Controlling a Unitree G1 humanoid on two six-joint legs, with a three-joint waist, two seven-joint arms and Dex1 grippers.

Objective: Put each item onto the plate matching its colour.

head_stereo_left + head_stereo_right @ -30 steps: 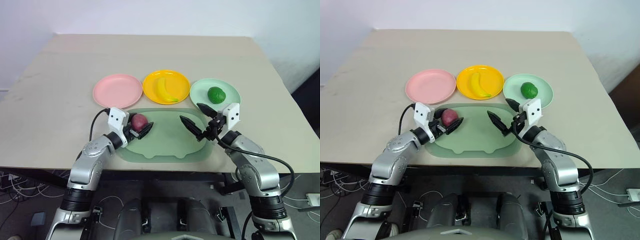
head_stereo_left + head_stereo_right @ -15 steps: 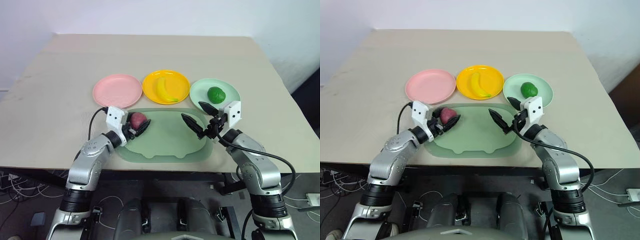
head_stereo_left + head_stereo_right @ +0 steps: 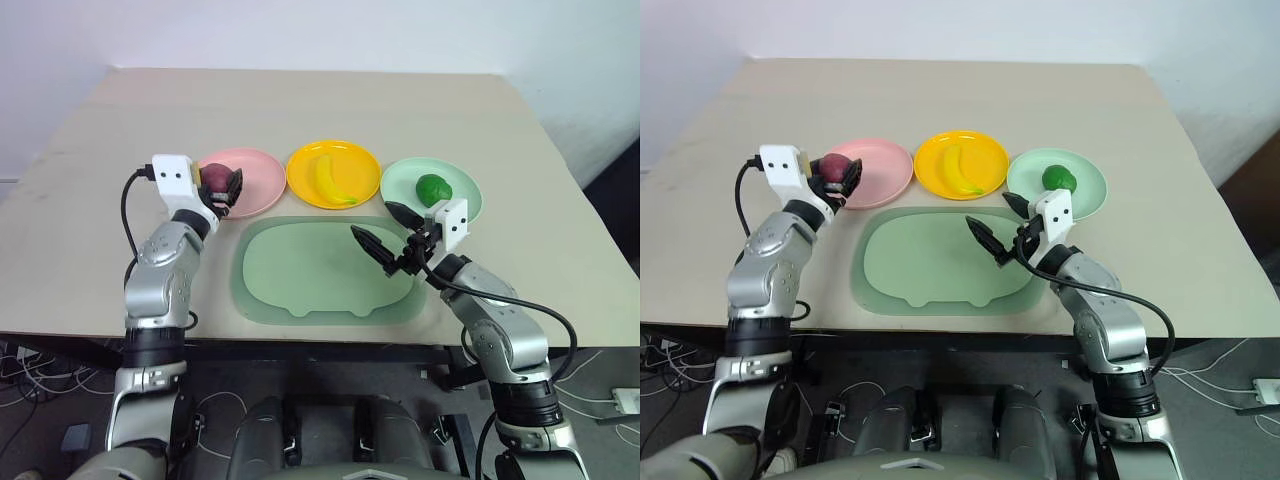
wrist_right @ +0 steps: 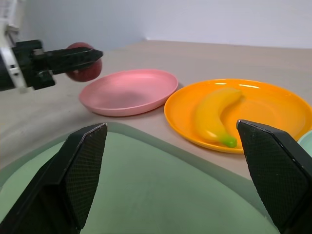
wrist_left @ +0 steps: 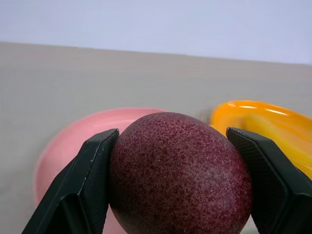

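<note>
My left gripper point(image 3: 224, 184) is shut on the dark red-purple fruit point(image 3: 216, 177), holding it in the air at the left rim of the pink plate point(image 3: 262, 178). In the left wrist view the fruit point(image 5: 180, 173) sits between both fingers point(image 5: 87, 187), with the pink plate point(image 5: 63, 146) beyond it. The banana point(image 3: 328, 180) lies on the yellow-orange plate point(image 3: 362, 162). The small green fruit point(image 3: 431, 188) rests on the mint plate point(image 3: 403, 186). My right gripper point(image 3: 384, 230) hangs open and empty over the right part of the pale green tray mat point(image 3: 310, 270).
The three plates stand in a row just behind the tray mat on a beige table point(image 3: 300, 100). The table's front edge point(image 3: 60, 325) runs close below the mat. A dark cable point(image 3: 128, 215) loops from the left wrist.
My left gripper closed on the red-purple fruit, lifted it off the mat's left part and carried it left and away to the pink plate's rim. The right gripper stayed about where it was.
</note>
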